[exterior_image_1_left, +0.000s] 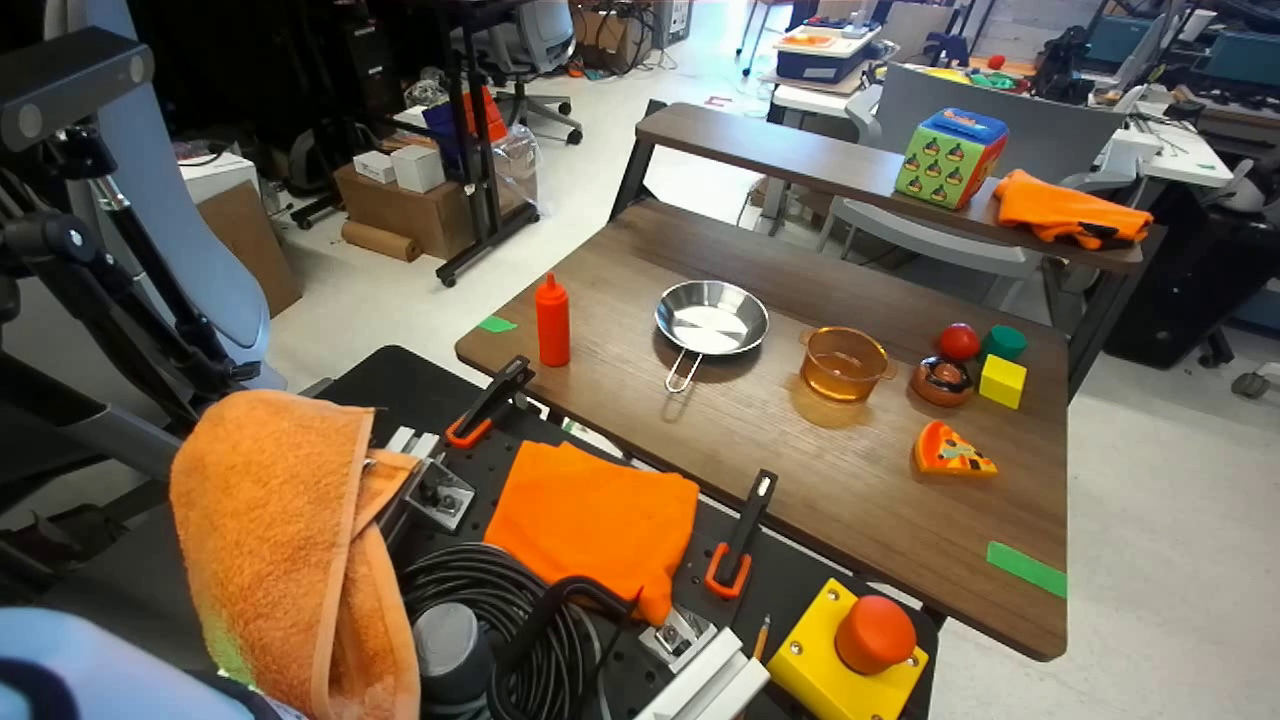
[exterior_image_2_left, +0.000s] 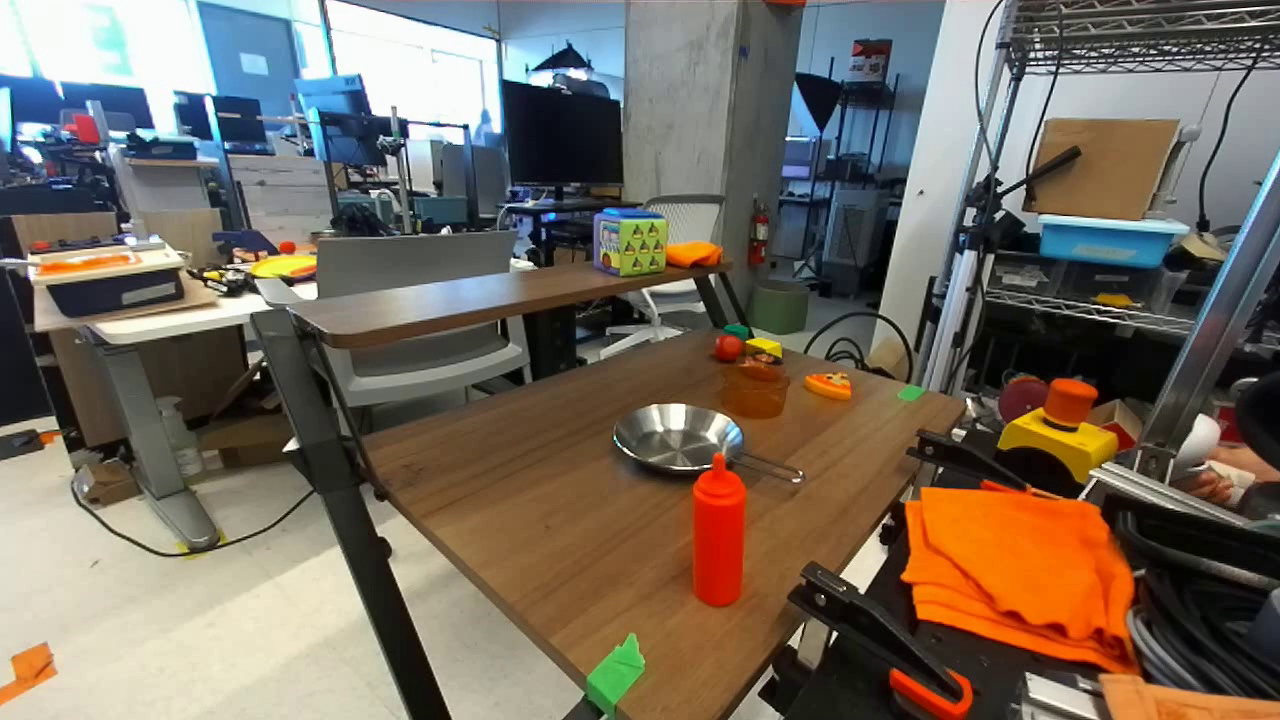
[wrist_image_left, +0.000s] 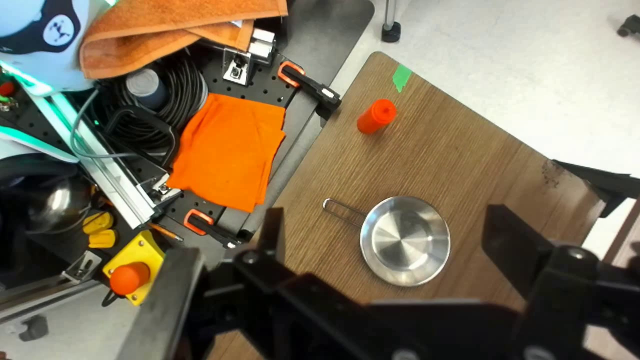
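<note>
Shiny metal pan (wrist_image_left: 405, 242), upright

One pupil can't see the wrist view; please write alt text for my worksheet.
Open, empty fingers frame a steel pan on a brown table. Toward the picture's top stands a red bottle; a folded orange cloth lies at left.

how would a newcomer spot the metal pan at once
Find the brown table with the raised shelf. On the table, between a red bottle and an amber pot, sits the round, shallow pan, the only shiny silver thing there.
</note>
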